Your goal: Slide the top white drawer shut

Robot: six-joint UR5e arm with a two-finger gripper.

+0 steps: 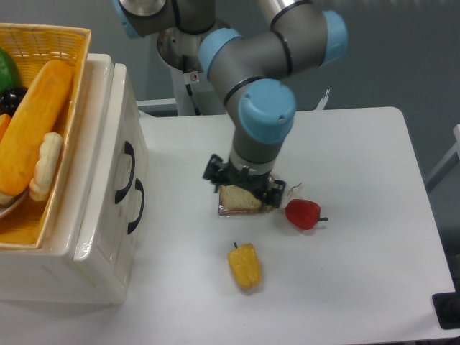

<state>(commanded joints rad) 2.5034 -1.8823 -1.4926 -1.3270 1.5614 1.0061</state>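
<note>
The drawer (108, 144) is glossy white, and its two curved handles (129, 188) are black. The basket (43, 44) is woven yellow wicker. In it lie a long orange piece (32, 126), a pale cream piece (44, 167), something green (6, 72) and something black (11, 99). The table (359, 237) is white. On it are a red pepper (302, 213), a yellow pepper (244, 265) and a beige sandwich (241, 199). The arm (262, 108) is grey with light blue caps, and the gripper (243, 184) is black.
</note>
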